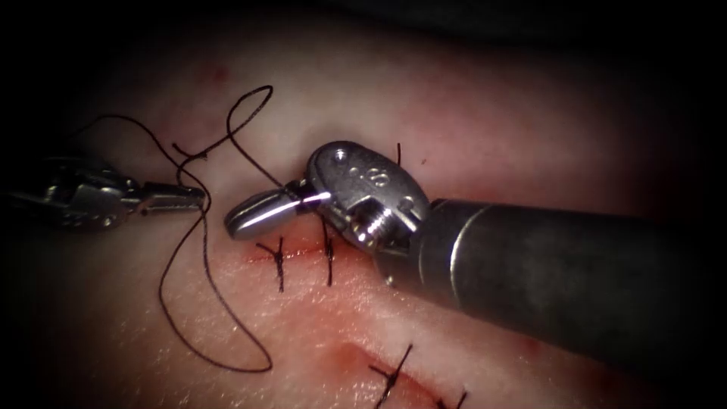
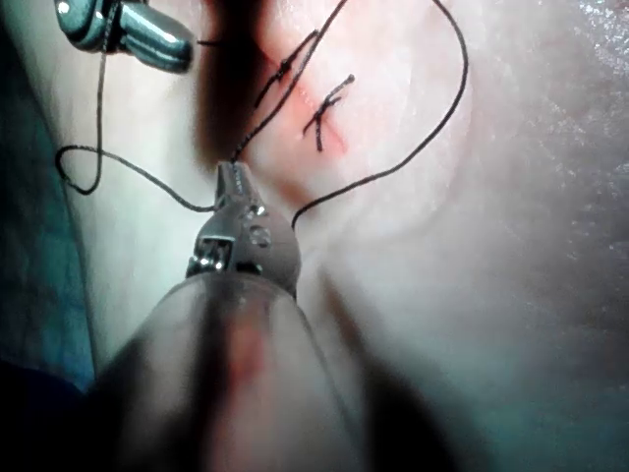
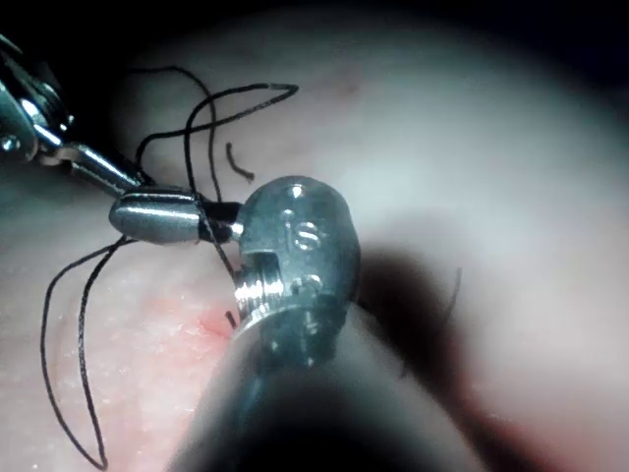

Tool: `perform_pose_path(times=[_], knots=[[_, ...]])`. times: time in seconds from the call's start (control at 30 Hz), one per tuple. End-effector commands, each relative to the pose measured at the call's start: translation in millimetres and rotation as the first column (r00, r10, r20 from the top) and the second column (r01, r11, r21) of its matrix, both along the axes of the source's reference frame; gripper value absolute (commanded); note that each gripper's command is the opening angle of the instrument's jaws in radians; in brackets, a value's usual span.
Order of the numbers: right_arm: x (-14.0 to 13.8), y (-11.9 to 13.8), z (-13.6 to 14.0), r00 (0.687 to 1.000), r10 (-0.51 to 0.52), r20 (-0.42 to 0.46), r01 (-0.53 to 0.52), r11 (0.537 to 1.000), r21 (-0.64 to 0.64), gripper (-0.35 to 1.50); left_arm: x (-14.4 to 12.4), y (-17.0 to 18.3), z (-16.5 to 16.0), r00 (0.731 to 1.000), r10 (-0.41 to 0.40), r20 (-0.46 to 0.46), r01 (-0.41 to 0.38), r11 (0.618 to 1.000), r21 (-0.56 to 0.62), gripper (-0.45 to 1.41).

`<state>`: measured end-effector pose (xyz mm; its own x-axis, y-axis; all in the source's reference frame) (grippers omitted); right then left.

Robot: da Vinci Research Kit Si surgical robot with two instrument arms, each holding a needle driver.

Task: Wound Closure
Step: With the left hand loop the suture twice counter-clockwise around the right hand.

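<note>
The pale pink tissue has a red cut running left to right, crossed by dark stitches. The big right claw is pressed together; thread seems to run into it. The small left claw pinches the thin black thread. Keep that thread snug, not yanked.

Dark thread looped left of the stitched cut (tissue pale)
</note>
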<state>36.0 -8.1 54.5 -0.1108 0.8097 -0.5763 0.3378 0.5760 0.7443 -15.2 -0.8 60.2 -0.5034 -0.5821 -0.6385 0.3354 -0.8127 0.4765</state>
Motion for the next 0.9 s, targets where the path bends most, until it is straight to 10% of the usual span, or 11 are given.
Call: perform_pose_path(times=[0.03, 0.2, 0.53, 0.8, 0.87, 0.9], knots=[[0.8, 1.0, -0.3, 0.999, 0.052, -0.002, -0.052, 0.998, 0.025, -0.35, -0.8, 0.3, 0.8, 1.0, 0.0, 0.009, 0.0, 1.0, 0.0, -0.45], [1.5, 1.9, -1.6, 0.97, 0.245, 0.007, -0.243, 0.959, 0.145, -0.35, -3.3, -0.7, 1.6, 0.999, 0.013, 0.037, -0.014, 1.0, 0.008, -0.45], [4.7, 1.4, -1.3, 0.946, 0.323, 0.004, -0.319, 0.932, 0.173, -0.35, -10.0, -2.5, -1.7, 0.993, 0.021, 0.117, -0.024, 1.0, 0.019, -0.45], [4.4, 2.4, -0.3, 0.919, 0.394, -0.002, -0.394, 0.919, 0.029, -0.35, -10.5, -4.6, -4.5, 0.991, 0.036, 0.129, -0.037, 0.999, 0.007, -0.45], [4.3, 2.5, 0.0, 0.878, 0.449, 0.167, -0.458, 0.888, 0.022, -0.2, -10.5, -5.4, -4.9, 0.991, 0.037, 0.128, -0.037, 0.999, 0.003, -0.45], [4.2, 2.5, 0.0, 0.858, 0.449, 0.251, -0.467, 0.884, 0.014, 0.27, -10.6, -5.7, -5.1, 0.991, 0.037, 0.128, -0.038, 0.999, 0.001, -0.45]])
